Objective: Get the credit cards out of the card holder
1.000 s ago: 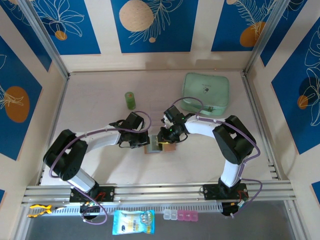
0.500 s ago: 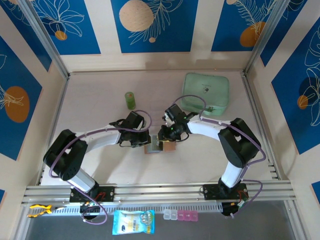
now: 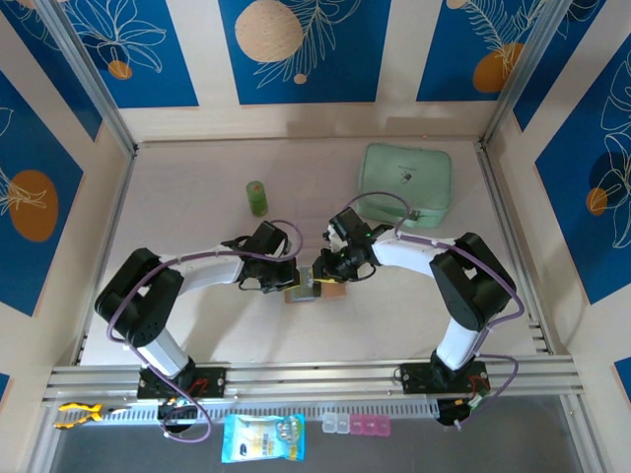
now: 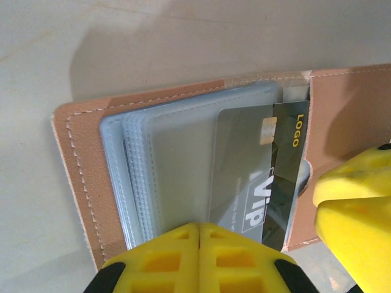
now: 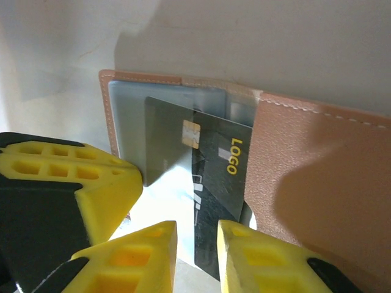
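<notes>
The card holder [image 3: 317, 293] lies open on the surface [image 3: 197, 177] at the centre of the top view, between the two arms, well apart from the mint-green pouch [image 3: 406, 184] at upper right. The left gripper [image 4: 199, 235] has its fingers pressed together at the lower edge of the holder's clear sleeves [image 4: 165, 165]. A dark credit card [image 5: 214, 165] marked LOGO sticks partly out of a sleeve. The right gripper [image 5: 197, 238] has its fingers a little apart, the card's lower corner in the gap; whether they pinch it I cannot tell
</notes>
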